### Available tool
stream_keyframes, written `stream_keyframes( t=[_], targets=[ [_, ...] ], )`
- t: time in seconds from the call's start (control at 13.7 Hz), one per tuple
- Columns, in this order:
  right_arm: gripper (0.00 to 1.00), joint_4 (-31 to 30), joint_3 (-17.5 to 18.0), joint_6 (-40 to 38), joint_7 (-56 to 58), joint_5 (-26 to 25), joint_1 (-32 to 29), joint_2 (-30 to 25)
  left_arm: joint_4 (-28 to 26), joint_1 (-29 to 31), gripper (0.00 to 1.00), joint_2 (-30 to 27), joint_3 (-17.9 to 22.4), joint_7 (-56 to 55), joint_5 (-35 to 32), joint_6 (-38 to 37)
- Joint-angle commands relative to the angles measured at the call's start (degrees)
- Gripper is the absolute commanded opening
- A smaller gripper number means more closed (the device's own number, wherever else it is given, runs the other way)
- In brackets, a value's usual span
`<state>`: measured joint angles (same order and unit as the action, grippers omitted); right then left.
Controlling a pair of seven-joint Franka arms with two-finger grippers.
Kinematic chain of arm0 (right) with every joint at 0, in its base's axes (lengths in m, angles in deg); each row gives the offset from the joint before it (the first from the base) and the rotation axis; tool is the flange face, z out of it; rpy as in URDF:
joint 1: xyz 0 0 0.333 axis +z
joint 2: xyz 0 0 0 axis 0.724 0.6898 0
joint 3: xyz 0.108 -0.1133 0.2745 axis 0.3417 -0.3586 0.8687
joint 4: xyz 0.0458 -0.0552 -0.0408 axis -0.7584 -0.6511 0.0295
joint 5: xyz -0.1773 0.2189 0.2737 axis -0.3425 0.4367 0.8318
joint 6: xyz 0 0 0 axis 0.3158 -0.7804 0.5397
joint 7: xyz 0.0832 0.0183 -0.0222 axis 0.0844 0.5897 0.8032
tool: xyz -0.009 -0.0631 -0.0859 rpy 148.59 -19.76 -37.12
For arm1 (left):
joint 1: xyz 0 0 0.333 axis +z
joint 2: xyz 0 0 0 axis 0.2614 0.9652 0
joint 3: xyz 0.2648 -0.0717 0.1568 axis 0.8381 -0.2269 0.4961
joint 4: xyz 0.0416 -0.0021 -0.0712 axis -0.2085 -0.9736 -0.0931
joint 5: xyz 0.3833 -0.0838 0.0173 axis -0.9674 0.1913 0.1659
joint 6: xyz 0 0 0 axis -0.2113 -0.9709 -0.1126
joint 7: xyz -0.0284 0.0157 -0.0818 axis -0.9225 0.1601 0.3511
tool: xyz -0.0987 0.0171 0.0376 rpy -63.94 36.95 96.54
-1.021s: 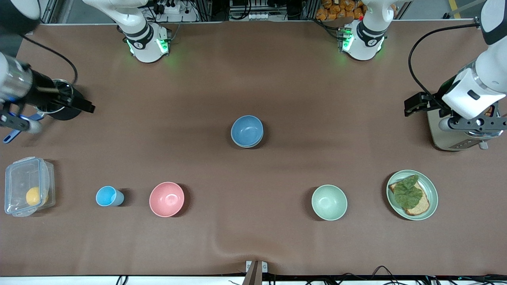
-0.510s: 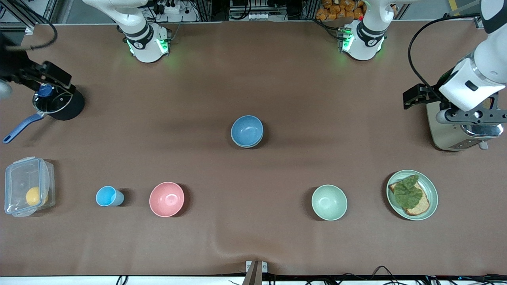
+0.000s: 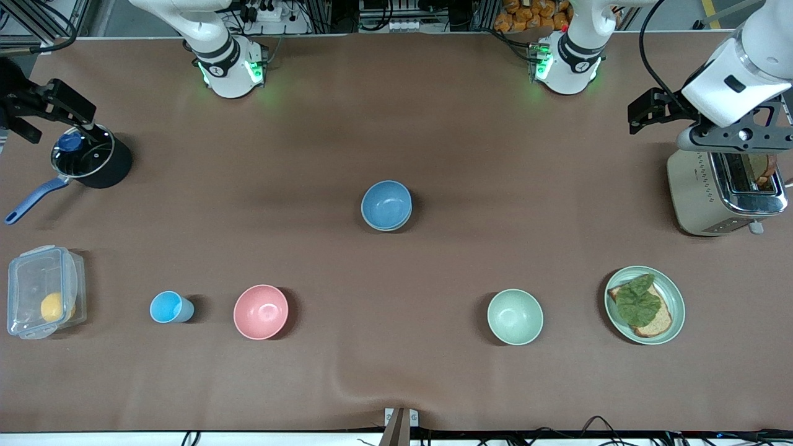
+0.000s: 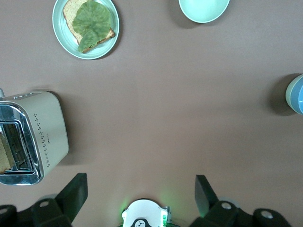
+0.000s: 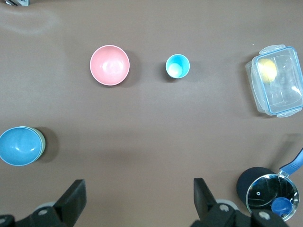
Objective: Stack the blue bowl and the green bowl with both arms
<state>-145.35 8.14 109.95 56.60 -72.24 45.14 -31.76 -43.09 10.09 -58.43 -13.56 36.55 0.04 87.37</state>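
Both pincers are pulling away from the table's middle, and that is the only change over the last second; no bowl has shifted. The right pincer, its fingers spread wide with nothing between them, has swung off the lidded pot that it was covering and now hangs just past it at the right arm's end of the table. The left pincer, equally spread and empty, has risen off the toaster and now hangs over the table just beside it, on the side toward the arm bases.

The blue bowl lies well apart from either pincer, at the middle of the table between them. It is not sitting alone: a pale green rim shows under and around its edge, so it rests nested in the green bowl. A second green bowl stands by itself, nearer to the left pincer than to the right one and well clear of both.

My reading is that the stack is already made. With the bowls nested and both arms retreating open-handed to their ends, the task looks finished, or within a moment of it.
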Motion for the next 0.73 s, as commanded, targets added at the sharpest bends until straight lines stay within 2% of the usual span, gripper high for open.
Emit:
stream_keyframes(
  t=[0.0,0.66],
  targets=[
    [1.0,0.0,-0.2,-0.4,1.2,-1.1,0.1,-0.3,-0.1,0.1,1.0,-0.1,-0.2,0.2,-0.7,-0.3],
    [1.0,-0.4,-0.3,-0.4,1.2,-1.1,0.1,-0.6,-0.1,0.0,1.0,0.0,-0.2,1.4,-1.1,3.7]
  ],
)
